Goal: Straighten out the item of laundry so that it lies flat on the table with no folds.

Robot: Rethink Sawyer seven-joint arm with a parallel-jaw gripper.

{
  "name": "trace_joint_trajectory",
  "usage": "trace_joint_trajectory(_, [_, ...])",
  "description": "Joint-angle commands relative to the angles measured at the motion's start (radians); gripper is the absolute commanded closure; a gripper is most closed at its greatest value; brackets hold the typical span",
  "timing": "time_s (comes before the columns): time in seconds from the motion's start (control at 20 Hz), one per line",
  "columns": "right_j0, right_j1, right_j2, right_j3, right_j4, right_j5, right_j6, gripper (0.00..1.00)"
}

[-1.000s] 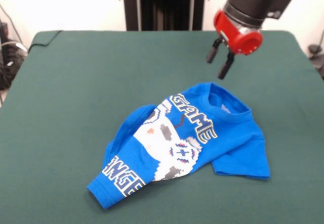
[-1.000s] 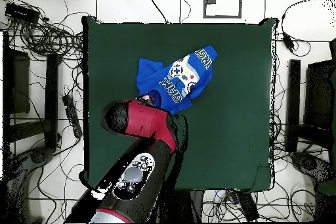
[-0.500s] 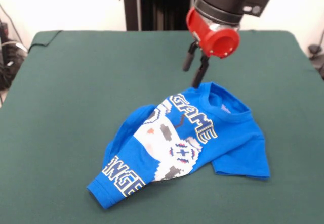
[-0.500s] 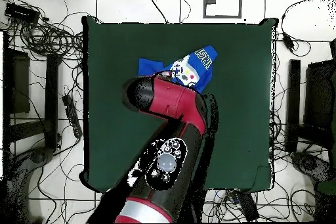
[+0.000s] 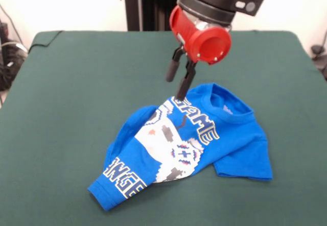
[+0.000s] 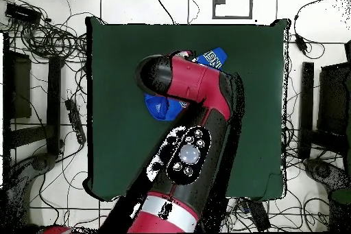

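Filling nearly the whole scene, the large rectangular dark green felt-covered worktop point(image 5: 76, 83) carried everything. The red and black robot arm point(image 6: 195, 108) reached over the worktop's middle, hiding most of the garment in the overhead view. The small bright blue short-sleeved T-shirt point(image 5: 230, 134) with white pixel lettering and a controller print lay crumpled near the worktop's centre, its lower part folded and bunched, one sleeve spread flat. The claw point(image 5: 178, 80) hung open, empty, fingers point(image 5: 171, 71) apart, their tips well above the shirt.
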Motion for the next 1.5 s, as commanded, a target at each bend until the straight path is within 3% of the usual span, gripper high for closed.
trace_joint_trajectory(0.05, [-0.022,0.128,0.078,-0.087,-0.066,0.128,-0.015,0.00])
trace_joint_trajectory(1.0, [-0.116,0.183,0.195,-0.097,-0.132,-0.019,-0.081,0.00])
trace_joint_trajectory(1.5, [-0.114,0.179,0.222,-0.064,-0.133,-0.004,-0.078,0.00])
